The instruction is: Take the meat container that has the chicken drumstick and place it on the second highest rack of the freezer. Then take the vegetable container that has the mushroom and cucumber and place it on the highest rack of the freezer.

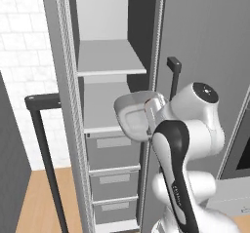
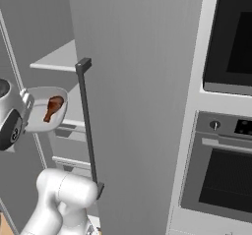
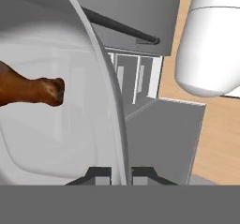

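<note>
Nearest, the claw [image 3: 120, 174] is clamped on the rim of the meat container [image 2: 43, 108], a stiff, probably light white tray carrying the chicken drumstick [image 2: 53, 107] (loose, likely to slide if tipped). Beyond stands the open freezer [image 1: 110, 71], its two grey shelves bare, wood floor below.

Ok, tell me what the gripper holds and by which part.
The gripper is shut on the rim of the meat container, with the drumstick inside.
</note>
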Robot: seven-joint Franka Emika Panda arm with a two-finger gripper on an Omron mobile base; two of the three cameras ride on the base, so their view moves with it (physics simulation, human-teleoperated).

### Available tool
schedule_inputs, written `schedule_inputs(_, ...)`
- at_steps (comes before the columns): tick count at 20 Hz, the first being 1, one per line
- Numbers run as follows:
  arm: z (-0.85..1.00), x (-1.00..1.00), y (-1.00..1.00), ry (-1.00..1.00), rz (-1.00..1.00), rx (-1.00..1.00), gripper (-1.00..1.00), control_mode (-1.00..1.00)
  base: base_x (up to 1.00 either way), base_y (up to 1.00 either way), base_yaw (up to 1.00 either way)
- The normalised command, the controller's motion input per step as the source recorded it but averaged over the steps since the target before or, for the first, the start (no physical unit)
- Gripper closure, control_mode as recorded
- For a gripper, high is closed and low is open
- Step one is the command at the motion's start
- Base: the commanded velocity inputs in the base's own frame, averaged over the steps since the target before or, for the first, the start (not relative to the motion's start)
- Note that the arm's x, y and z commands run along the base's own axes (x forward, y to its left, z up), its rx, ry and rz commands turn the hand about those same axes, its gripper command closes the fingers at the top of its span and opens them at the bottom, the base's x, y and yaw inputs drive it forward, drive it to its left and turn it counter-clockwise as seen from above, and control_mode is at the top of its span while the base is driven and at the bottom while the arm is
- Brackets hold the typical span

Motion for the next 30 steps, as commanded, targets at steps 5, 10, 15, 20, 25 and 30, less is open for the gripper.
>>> schedule_inputs(5, -0.63, 0.65, 0.11, -0.01, 0.00, 0.00, 1.00, -1.00, 0.00, 0.00, 0.00)
schedule_inputs(10, -0.62, 0.50, 0.29, -0.06, 0.01, -0.02, 1.00, -1.00, 0.00, 0.00, 0.00)
schedule_inputs(15, -0.17, 0.50, 0.12, -0.08, 0.00, -0.04, 1.00, -1.00, 0.00, 0.00, 0.00)
schedule_inputs(20, 0.00, 0.36, 0.07, 0.01, 0.00, 0.01, 1.00, -1.00, 0.00, 0.00, 0.00)
schedule_inputs(25, 0.00, 0.38, 0.04, 0.00, 0.00, 0.01, 1.00, -1.00, 0.00, 0.00, 0.00)
schedule_inputs(30, 0.00, 0.60, 0.13, -0.01, -0.10, -0.04, 1.00, -1.00, 0.00, 0.00, 0.00)
